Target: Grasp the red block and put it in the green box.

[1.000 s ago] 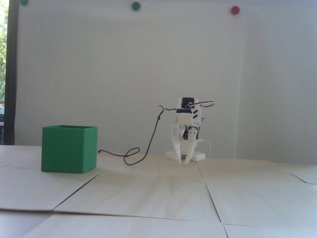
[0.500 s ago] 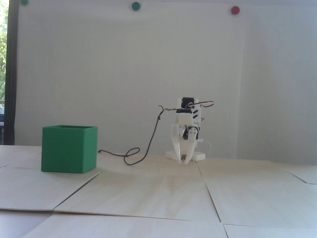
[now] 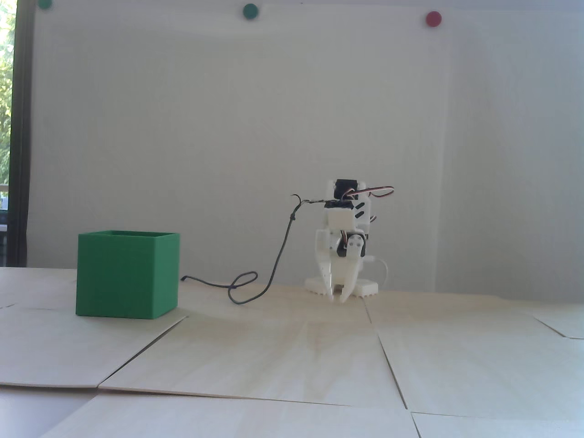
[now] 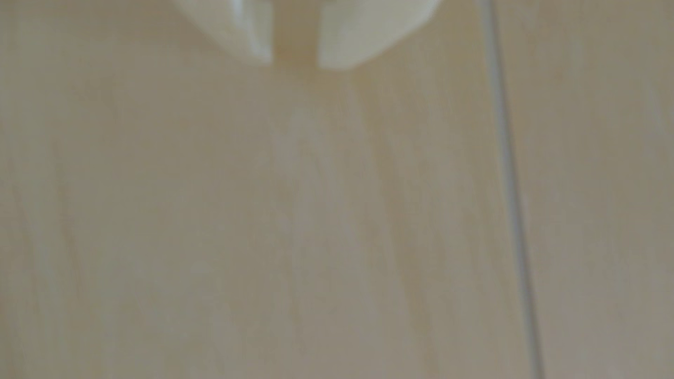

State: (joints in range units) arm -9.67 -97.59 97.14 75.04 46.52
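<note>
The green box (image 3: 127, 273) stands on the wooden table at the left of the fixed view, open side up. The red block shows in no view. My white gripper (image 3: 337, 296) hangs tips-down just above the table near the arm's base, far right of the box. Its jaws stand a little apart with nothing between them. In the wrist view the gripper (image 4: 295, 62) enters from the top edge, blurred, with a narrow gap showing bare wood between the fingertips (image 4: 255, 40).
A dark cable (image 3: 255, 283) loops on the table between box and arm. The table is made of pale wooden panels with seams (image 3: 388, 360); one seam (image 4: 510, 182) runs down the right of the wrist view. Round green and red dots (image 3: 433, 18) sit on the wall.
</note>
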